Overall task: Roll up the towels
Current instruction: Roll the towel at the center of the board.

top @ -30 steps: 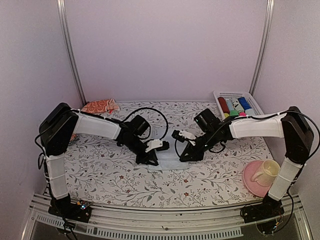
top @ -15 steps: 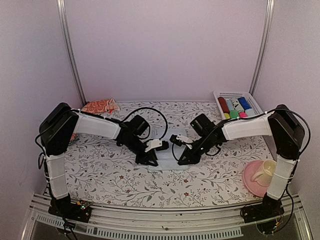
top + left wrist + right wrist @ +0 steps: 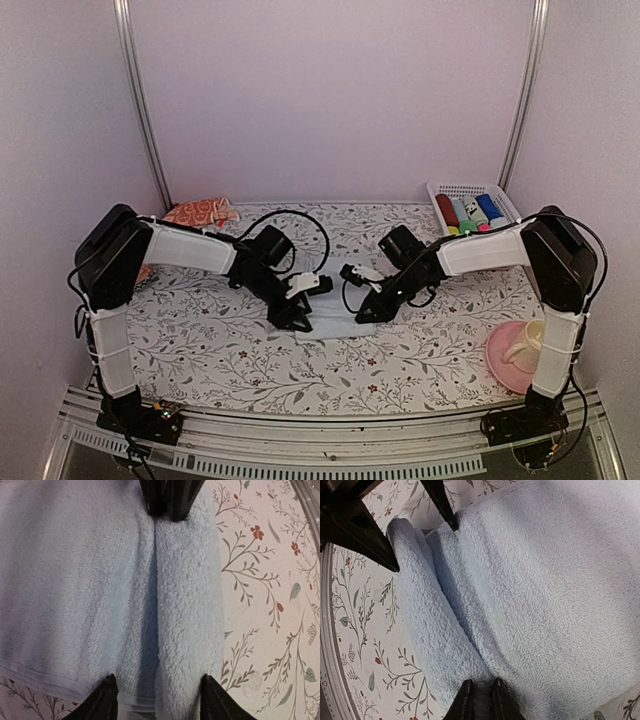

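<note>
The left tool (image 3: 157, 680) stands open, its fingers (image 3: 107, 702) set astride the rolled edge of the light blue towel (image 3: 75, 580) without pinching it. The right tool (image 3: 482, 690) is almost closed, nipping the far end of that same roll. The towel is plush, pale blue terry. One edge is turned over into a thick roll and the rest lies flat on the floral table (image 3: 220, 350). From above it lies mid-table, with the left tool at its 9 o'clock and the right at its 3 o'clock. The orange-red towel (image 3: 200, 212) lies crumpled well apart, at 10 o'clock.
</note>
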### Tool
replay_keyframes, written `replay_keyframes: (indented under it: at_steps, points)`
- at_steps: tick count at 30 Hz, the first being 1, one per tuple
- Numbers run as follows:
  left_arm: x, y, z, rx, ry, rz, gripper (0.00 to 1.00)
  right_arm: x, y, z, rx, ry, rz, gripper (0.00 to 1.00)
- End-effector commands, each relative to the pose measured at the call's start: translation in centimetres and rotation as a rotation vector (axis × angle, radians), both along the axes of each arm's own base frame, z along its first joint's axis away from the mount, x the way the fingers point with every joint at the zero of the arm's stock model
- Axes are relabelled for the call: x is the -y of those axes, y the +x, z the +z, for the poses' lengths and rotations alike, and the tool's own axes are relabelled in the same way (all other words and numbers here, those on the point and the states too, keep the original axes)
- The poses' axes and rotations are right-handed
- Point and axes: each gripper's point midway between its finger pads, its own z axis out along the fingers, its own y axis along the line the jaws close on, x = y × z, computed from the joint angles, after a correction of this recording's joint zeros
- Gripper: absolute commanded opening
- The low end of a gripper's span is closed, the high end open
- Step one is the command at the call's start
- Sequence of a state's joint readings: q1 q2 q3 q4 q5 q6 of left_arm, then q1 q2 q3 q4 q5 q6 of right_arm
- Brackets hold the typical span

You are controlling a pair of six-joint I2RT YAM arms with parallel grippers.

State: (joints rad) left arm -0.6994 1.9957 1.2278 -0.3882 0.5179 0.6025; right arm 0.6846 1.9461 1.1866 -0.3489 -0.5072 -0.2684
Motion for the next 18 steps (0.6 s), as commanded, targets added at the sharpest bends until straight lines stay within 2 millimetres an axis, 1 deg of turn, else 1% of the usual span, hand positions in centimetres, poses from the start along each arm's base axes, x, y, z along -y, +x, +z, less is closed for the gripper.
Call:
replay_keyframes:
  at_steps: [1,4,7,8,11,13,14,15,18]
  points:
    - [-0.9,1.4,2.8,0.051,-0.024,0.036,0.60,1.3,0.8,-1.7,0.000,-0.065,-0.044,0.16]
    - [-0.8,2.1,3.8,0.071,-0.043,0.046,0.61,1.8,0.7,-2.3,-0.006,-0.084,-0.054,0.14]
    - [-0.8,2.4,3.9,0.079,-0.042,0.053,0.61,2.0,0.6,-2.3,-0.008,-0.089,-0.061,0.13]
    - [-0.8,2.5,3.7,0.077,-0.037,0.056,0.60,2.1,0.6,-2.4,-0.008,-0.090,-0.065,0.13]
    - [-1.1,2.7,2.1,0.071,-0.002,0.070,0.57,2.2,0.6,-2.1,-0.004,-0.090,-0.072,0.12]
    - [-1.3,3.0,1.6,0.081,0.015,0.081,0.55,2.3,0.5,-1.9,-0.002,-0.089,-0.078,0.12]
    - [-1.5,2.9,0.4,0.069,0.038,0.086,0.54,2.5,0.6,-1.8,0.002,-0.094,-0.082,0.12]
    - [-1.6,3.2,-0.1,0.074,0.050,0.098,0.53,2.6,0.6,-1.7,0.004,-0.098,-0.089,0.12]
    - [-1.8,3.9,-0.8,0.094,0.076,0.127,0.50,3.1,0.5,-1.8,0.006,-0.112,-0.109,0.12]
